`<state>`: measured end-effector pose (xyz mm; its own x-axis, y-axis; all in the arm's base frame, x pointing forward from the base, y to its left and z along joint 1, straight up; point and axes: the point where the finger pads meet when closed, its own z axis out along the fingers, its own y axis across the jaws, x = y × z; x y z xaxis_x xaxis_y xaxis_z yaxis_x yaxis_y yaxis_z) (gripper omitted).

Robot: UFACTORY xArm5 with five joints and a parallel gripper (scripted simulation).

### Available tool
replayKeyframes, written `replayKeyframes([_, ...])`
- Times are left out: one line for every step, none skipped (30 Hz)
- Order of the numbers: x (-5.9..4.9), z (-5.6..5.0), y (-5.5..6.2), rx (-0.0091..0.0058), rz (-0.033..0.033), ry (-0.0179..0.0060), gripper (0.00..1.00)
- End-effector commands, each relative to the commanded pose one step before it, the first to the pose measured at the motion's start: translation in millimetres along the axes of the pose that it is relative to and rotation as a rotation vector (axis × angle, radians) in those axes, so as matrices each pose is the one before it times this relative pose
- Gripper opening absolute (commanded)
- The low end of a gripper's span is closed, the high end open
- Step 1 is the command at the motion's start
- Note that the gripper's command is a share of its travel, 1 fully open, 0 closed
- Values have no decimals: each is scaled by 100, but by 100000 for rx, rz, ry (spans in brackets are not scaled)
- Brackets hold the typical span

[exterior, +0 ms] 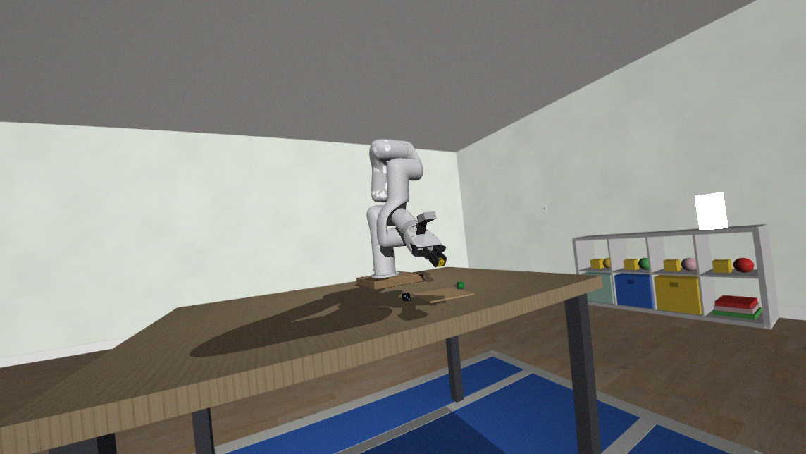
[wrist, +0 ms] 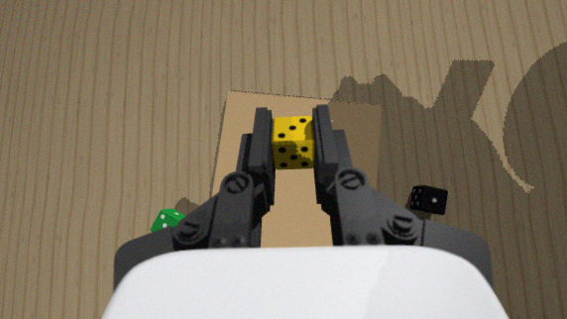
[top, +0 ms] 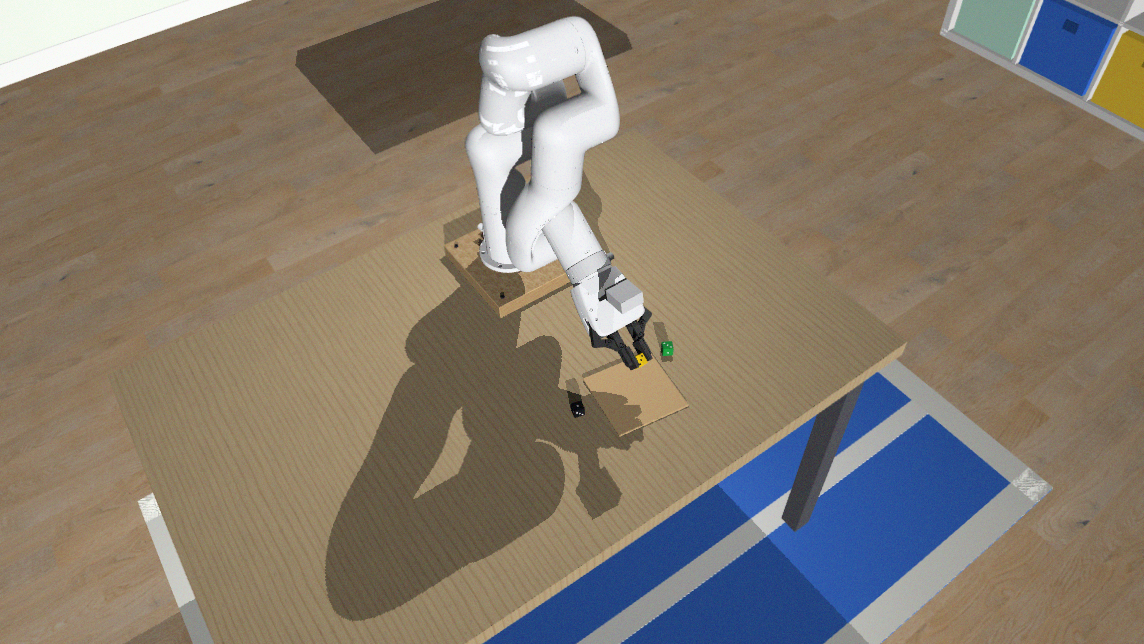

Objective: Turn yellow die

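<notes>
My gripper (wrist: 292,128) is shut on the yellow die (wrist: 293,142) and holds it in the air above the tan mat (wrist: 297,170), tilted forward. In the top view the yellow die (top: 640,360) hangs over the mat's (top: 636,394) near-arm edge; in the exterior view the die (exterior: 440,259) is clearly above the table. The green die (top: 666,348) lies on the table just off the mat; it also shows in the wrist view (wrist: 167,220). The face of the yellow die toward the camera shows several pips.
A black die (top: 577,408) lies on the table beside the mat's other side, also in the wrist view (wrist: 428,199). The arm's wooden base plate (top: 504,276) stands behind. The table edge (top: 800,400) is close past the mat.
</notes>
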<state>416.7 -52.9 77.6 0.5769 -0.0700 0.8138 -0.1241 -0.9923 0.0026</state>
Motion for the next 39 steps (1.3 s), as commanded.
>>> replayKeyframes([-737,559,3,-10,2,230,15])
replayKeyframes([-247,166,-1,1,0,-1,15])
replayKeyframes([-259,188,-1,1,0,0,15])
replayKeyframes([-278,196,-1,1,0,1,15])
replayKeyframes([-294,202,-1,1,0,1,15])
replayKeyframes([-300,217,-1,1,0,1,15])
replayKeyframes([-311,215,-1,1,0,1,15])
replayKeyframes([-312,222,-1,1,0,1,15])
replayKeyframes([0,0,0,0,0,0,15])
replayKeyframes([0,0,0,0,0,0,15])
replayKeyframes([-312,220,-1,1,0,1,15])
replayKeyframes([-310,214,-1,1,0,1,15])
replayKeyframes([-298,214,-1,1,0,1,15])
replayKeyframes([-289,200,-1,1,0,1,15])
replayKeyframes([-272,192,-1,1,0,1,15])
replayKeyframes([-252,179,-1,1,0,1,15])
replayKeyframes([-232,159,-1,1,0,1,15])
replayKeyframes([-206,143,-1,1,0,1,15])
replayKeyframes([-177,128,-1,1,0,0,15])
replayKeyframes([-150,106,-1,0,0,0,15])
replayKeyframes([-122,84,-1,0,0,0,15])
replayKeyframes([-94,64,0,0,0,0,15])
replayKeyframes([-68,46,0,0,0,0,15])
replayKeyframes([-44,29,0,0,0,0,15])
replayKeyframes([-24,16,0,0,0,0,15])
replayKeyframes([0,0,0,0,0,0,15])
replayKeyframes([0,0,0,0,0,0,15])
replayKeyframes([-9,6,0,0,0,0,15])
replayKeyframes([-1,1,0,0,0,0,15])
replayKeyframes([0,0,0,0,0,0,15])
replayKeyframes([0,0,0,0,0,0,15])
replayKeyframes([0,0,0,0,0,0,15])
replayKeyframes([0,0,0,0,0,0,15])
replayKeyframes([0,0,0,0,0,0,15])
replayKeyframes([0,0,0,0,0,0,15])
replayKeyframes([0,0,0,0,0,0,15])
replayKeyframes([0,0,0,0,0,0,15])
replayKeyframes([0,0,0,0,0,0,15])
replayKeyframes([0,0,0,0,0,0,15])
